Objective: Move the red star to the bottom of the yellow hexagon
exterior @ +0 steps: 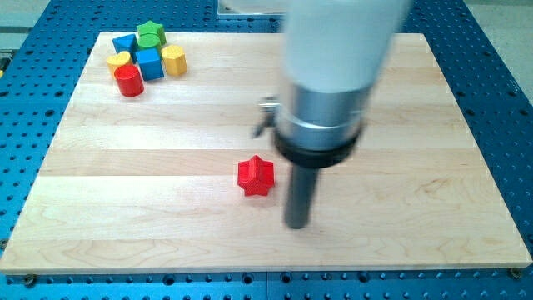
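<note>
Nearest the camera, my tip (297, 223) is seen on the wooden board (416, 242), just beside the red star (256, 176) on the view's right and slightly lower. No jaws are fitted, so nothing is held. The yellow hexagon (173, 60) is clustered well apart at the view's top left. The star is judged light, rigid and prone to spin; it is best pushed squarely on its lower-right face.

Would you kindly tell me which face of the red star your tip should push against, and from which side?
Push the red star on its lower-right face, coming from the view's bottom right: the yellow hexagon sits far toward the top left. My tip is already just right of and below the star.
</note>
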{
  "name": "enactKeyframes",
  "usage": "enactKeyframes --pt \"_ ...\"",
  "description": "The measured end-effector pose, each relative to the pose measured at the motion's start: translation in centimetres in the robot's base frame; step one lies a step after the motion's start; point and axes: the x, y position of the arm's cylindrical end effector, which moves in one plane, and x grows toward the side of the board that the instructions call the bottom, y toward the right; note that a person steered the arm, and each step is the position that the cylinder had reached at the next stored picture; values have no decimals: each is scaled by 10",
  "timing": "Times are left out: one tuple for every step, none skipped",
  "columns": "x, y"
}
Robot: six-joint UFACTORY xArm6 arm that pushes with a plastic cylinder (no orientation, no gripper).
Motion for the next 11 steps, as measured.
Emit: enactKeyframes --pt "35 -54" --pt "43 -59" --pt "27 -54" --pt "-89 -30" --pt "-106 -17" --pt "-100 30" --pt "-149 19" --pt "-161 -24" --pt "-162 33" --pt "-177 49" --pt "-195 -54"
